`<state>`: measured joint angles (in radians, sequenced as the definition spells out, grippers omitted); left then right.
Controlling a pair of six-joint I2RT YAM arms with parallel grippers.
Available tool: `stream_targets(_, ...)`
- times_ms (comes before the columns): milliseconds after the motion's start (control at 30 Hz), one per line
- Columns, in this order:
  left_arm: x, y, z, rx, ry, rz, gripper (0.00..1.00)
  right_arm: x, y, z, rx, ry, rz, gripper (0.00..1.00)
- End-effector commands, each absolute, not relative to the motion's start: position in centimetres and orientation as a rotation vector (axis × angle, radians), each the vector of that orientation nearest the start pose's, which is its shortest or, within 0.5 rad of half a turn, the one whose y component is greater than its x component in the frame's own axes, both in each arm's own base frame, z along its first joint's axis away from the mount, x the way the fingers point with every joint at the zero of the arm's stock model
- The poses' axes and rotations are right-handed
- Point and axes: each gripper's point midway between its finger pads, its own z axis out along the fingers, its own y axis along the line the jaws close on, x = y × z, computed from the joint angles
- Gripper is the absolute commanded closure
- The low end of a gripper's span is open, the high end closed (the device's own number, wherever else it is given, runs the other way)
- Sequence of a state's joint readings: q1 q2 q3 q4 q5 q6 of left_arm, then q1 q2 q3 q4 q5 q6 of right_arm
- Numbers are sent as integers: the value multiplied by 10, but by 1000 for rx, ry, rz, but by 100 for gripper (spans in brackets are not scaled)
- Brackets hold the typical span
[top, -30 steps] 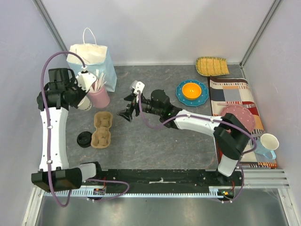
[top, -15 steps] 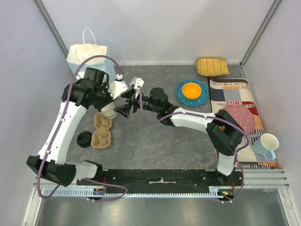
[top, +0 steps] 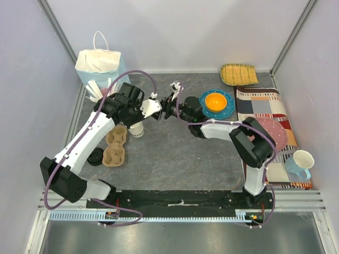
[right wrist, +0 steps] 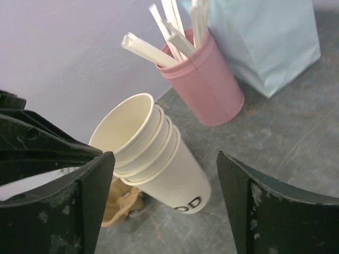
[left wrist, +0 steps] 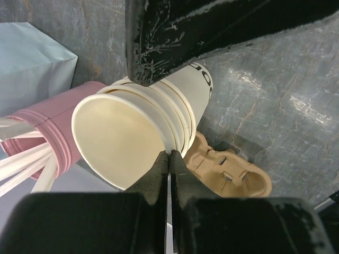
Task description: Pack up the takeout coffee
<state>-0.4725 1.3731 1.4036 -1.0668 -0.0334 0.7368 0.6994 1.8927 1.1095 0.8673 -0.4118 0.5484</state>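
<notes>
Left wrist view: the rim of tapered, nested paper cups (left wrist: 122,137) is pinched by the closed left gripper (left wrist: 169,154); the scuffed right gripper (right wrist: 164,169) is spread around them. The round, black lids are set mid-left in the top view.

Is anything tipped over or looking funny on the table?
Yes. The stack of paper cups leans over sideways instead of standing straight. The left gripper pinches its top rim, which is why it tilts. The pink cup of sticks behind it stands upright.
</notes>
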Motion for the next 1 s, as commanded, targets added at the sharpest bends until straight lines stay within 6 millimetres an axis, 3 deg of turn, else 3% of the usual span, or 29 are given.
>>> stream_targets(0,317,-118,208,1340,2121,187,98,370,428,198,-183,1762,1401,23)
stream_targets(100,319,-121,197,1340,2133,186,98,366,433,183,-21,1847,1523,27)
stream_targets(167,320,-124,193,1350,2133,182,98,362,438,184,31,1854,1609,27)
stream_targets(400,320,-125,183,1366,2144,180,98,362,447,162,63,1913,1634,28)
stream_targets(767,321,-124,174,1388,2159,190,98,357,446,172,73,1844,1706,28)
stream_targets(967,322,-125,172,1392,2162,184,98,357,454,159,94,1893,1706,28)
